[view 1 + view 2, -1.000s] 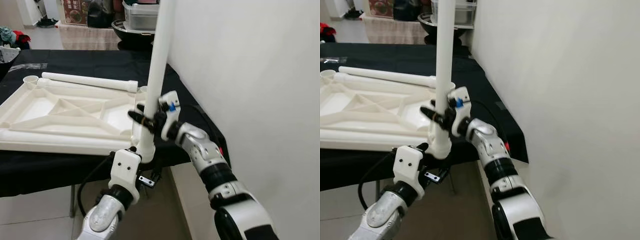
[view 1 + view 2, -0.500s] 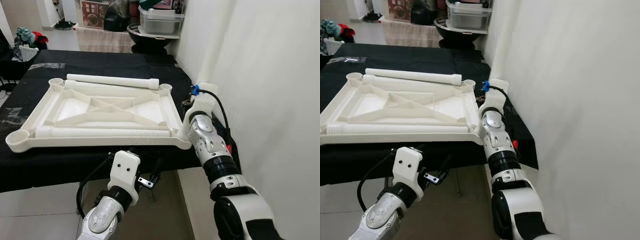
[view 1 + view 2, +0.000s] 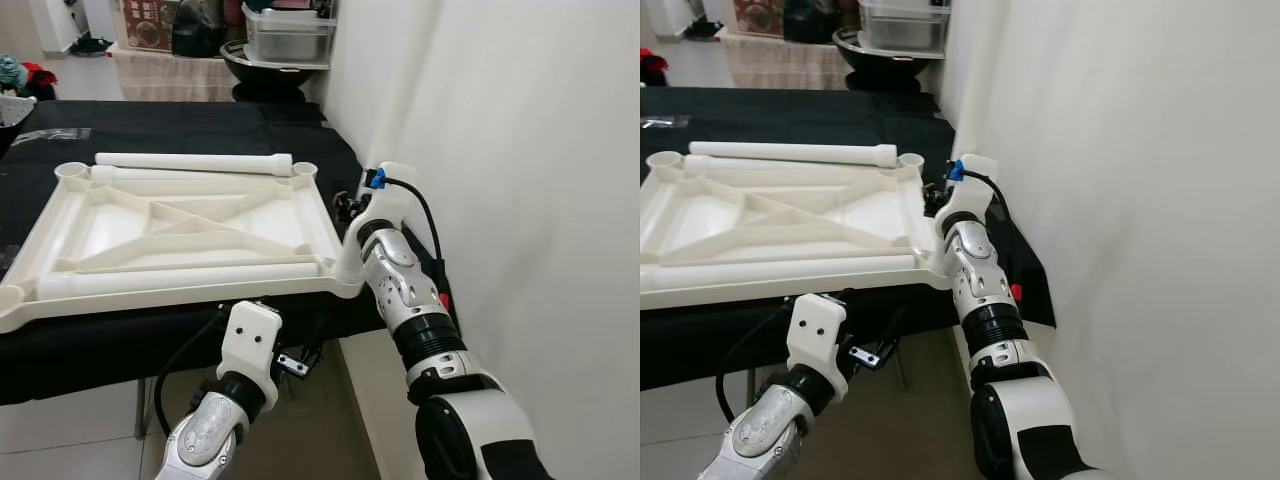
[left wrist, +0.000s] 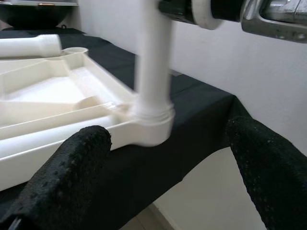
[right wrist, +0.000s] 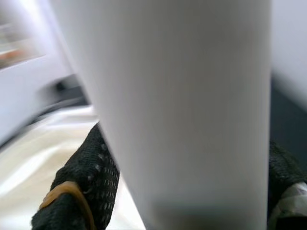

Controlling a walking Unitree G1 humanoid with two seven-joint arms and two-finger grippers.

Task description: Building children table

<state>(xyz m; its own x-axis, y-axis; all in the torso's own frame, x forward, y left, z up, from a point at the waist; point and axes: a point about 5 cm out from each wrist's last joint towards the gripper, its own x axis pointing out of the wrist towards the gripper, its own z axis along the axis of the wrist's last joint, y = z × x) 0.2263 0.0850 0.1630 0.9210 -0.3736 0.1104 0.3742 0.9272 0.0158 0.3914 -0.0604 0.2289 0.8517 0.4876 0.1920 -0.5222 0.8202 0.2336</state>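
White tabletop (image 3: pixel 180 225) lies upside down on black-covered table (image 3: pixel 200 120), three loose legs (image 3: pixel 195 162) resting across it. Right gripper (image 5: pixel 182 191) clamps a white leg (image 4: pixel 152 72) standing in the corner socket at tabletop's 4 o'clock. Left gripper (image 4: pixel 163 191), fingers (image 4: pixel 72 167) wide, below table edge.

Blurred white leg (image 4: pixel 152 72), top cut off by frame edge
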